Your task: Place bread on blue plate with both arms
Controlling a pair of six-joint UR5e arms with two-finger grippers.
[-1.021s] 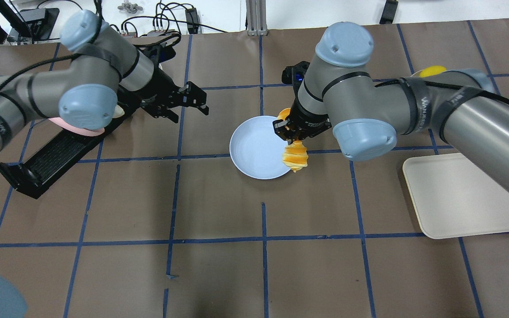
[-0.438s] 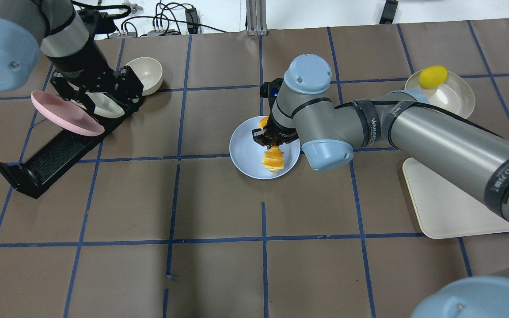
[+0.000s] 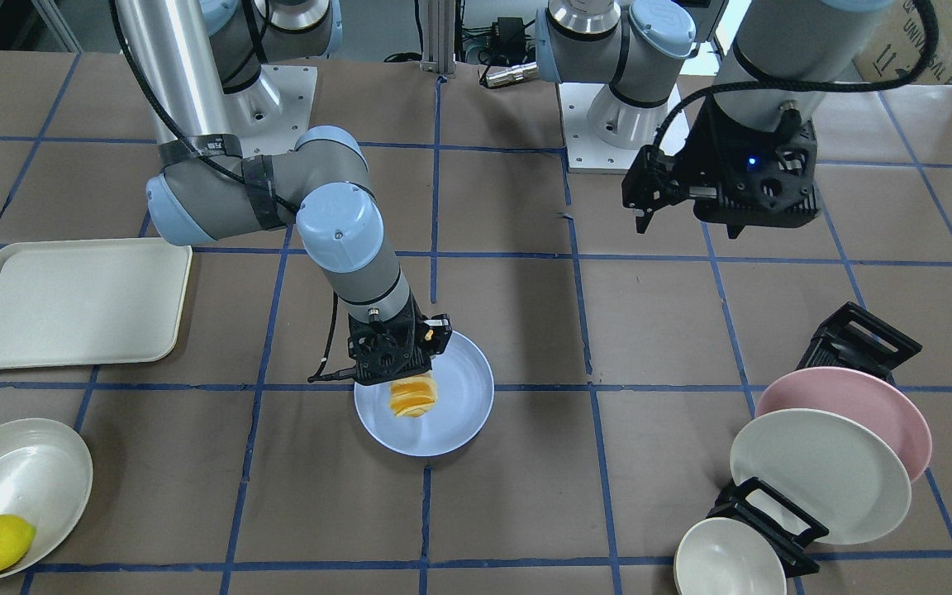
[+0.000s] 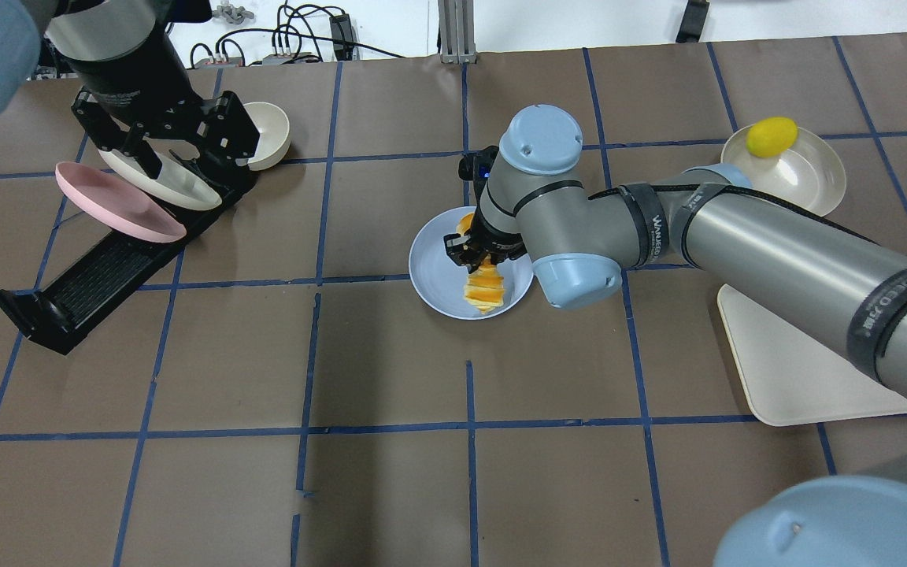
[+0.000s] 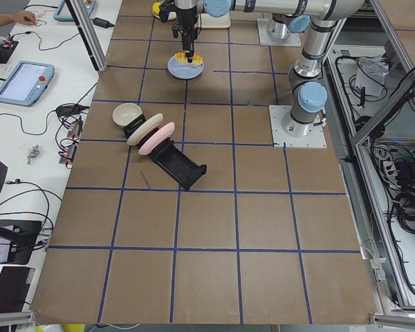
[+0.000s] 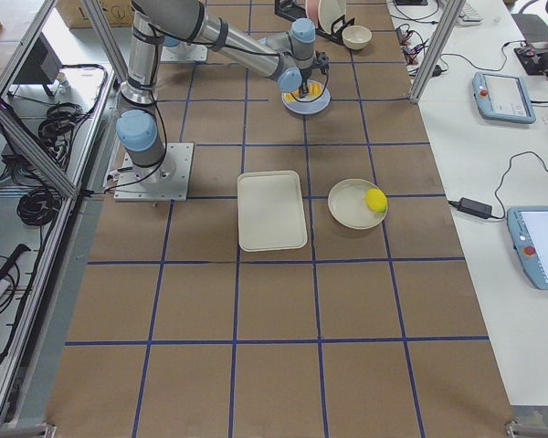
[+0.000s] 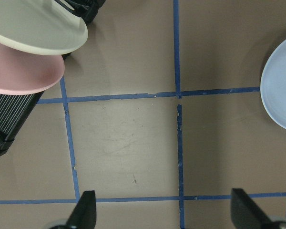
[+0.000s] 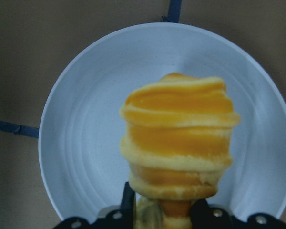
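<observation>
My right gripper (image 4: 477, 253) is shut on the bread (image 4: 483, 287), an orange and cream ridged loaf. It holds the bread over the blue plate (image 4: 434, 276) near the table's middle. In the right wrist view the bread (image 8: 178, 138) hangs end-on over the plate (image 8: 86, 124). I cannot tell whether it touches the plate. The front view shows the bread (image 3: 412, 397) under the gripper (image 3: 397, 364), over the plate (image 3: 464, 405). My left gripper (image 4: 174, 153) is open and empty, raised above the table beside the dish rack at the far left. Its fingertips (image 7: 86, 210) frame bare table.
A black dish rack (image 4: 99, 276) holds a pink plate (image 4: 119, 205) and a cream plate (image 4: 162, 181), with a cream bowl (image 4: 268, 134) beside it. A cream tray (image 4: 800, 370) lies at the right. A lemon (image 4: 771, 135) sits in a bowl (image 4: 808, 177) at the far right.
The right gripper has carried the bread leftwards from the plate's right rim to over the plate. The left gripper has pulled back left, over the table beside the dish rack.
</observation>
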